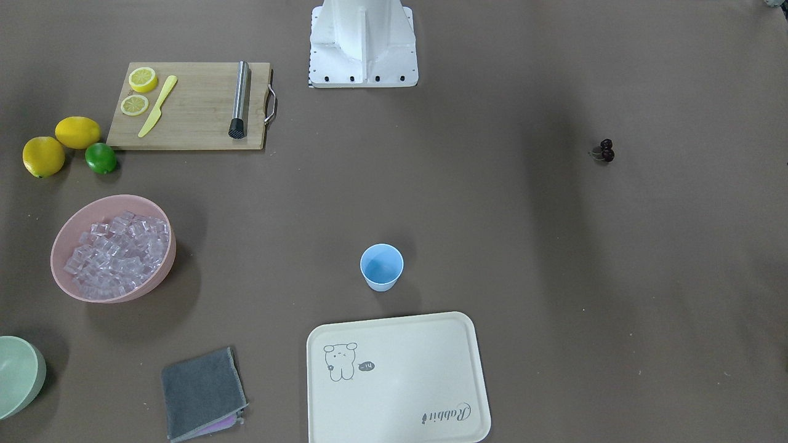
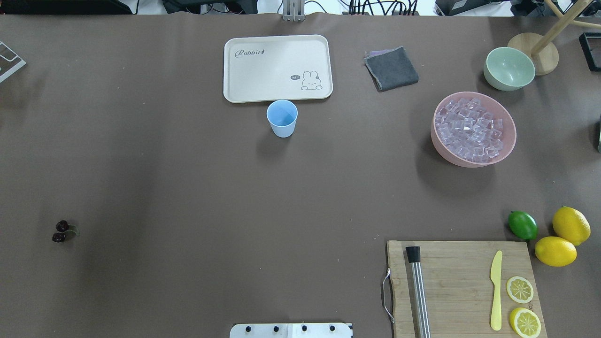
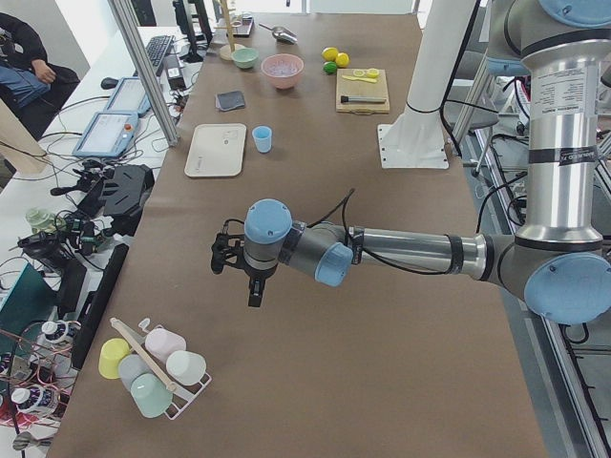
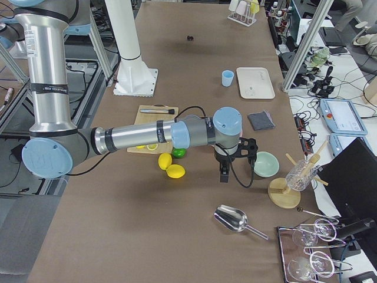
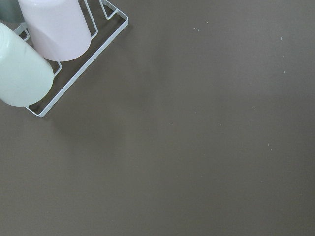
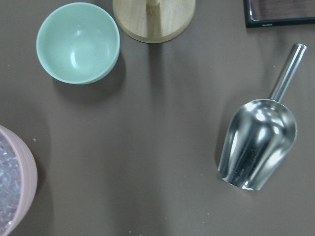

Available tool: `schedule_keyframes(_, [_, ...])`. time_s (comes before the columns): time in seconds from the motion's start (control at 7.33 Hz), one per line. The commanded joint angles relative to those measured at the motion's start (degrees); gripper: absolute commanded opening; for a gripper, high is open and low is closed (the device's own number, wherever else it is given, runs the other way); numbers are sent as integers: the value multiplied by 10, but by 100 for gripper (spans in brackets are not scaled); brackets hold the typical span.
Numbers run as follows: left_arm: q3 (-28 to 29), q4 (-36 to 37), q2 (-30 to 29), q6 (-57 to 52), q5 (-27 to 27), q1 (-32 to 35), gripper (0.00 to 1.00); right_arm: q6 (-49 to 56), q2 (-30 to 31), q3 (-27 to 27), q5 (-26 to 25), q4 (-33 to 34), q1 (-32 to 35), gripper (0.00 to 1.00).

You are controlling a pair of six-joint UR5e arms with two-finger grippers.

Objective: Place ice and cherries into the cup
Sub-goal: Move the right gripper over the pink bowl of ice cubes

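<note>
The left gripper (image 3: 256, 294) and right gripper (image 4: 224, 174) show only in the side views, small and dark, so whether their jaws stand apart or closed cannot be told. Seen from the counter's right end, the cherries (image 4: 189, 38) near the far end are a dark speck, stem and leaf lost. From the left end the ice (image 3: 283, 65) is a pale blur in the pink bowl (image 3: 284, 82), no single cube distinct. The overhead view's bottom edge cuts off the board (image 2: 460, 281) and the muddler (image 2: 419, 295). The front view crops the green bowl (image 1: 15, 375) at the counter's corner. The left wrist view catches the pink cup (image 5: 54, 27) and the pale cup (image 5: 19, 69) only in part.
</note>
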State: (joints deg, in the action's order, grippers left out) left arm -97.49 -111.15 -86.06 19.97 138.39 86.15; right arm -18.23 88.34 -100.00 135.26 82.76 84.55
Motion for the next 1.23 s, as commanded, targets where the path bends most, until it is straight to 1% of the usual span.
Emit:
schedule_keyframes(0.0, [-17, 0, 9, 0, 0, 3, 98, -55, 3, -3, -15, -99, -94, 99])
schedule_keyframes(0.14, [-15, 0, 10, 0, 0, 4, 98, -112, -2, -12, -60, -112, -144, 98])
schedule_keyframes(0.27, [-17, 0, 10, 0, 0, 8, 98, -150, 0, -21, -86, -135, -176, 98])
schedule_keyframes(0.41, [-23, -3, 23, 0, 0, 22, 98, -166, -13, -26, -99, -135, -211, 98])
schedule_keyframes(0.55, [-38, -6, 40, 0, -3, 26, 98, -172, -23, -27, -125, -134, -240, 98])
schedule_keyframes(0.68, [-42, -6, 46, -1, -1, 27, 98, -195, -30, -27, -139, -135, -274, 96])
schedule_keyframes(0.82, [-43, -8, 51, -1, -2, 31, 98, -196, -45, -9, -148, -133, -300, 90])
schedule_keyframes(0.95, [-40, -8, 51, -1, -4, 33, 98, -192, -47, 1, -152, -134, -309, 90])
schedule_keyframes(1.09, [-40, -8, 52, -2, -4, 33, 98, -195, -47, 1, -173, -134, -322, 89])
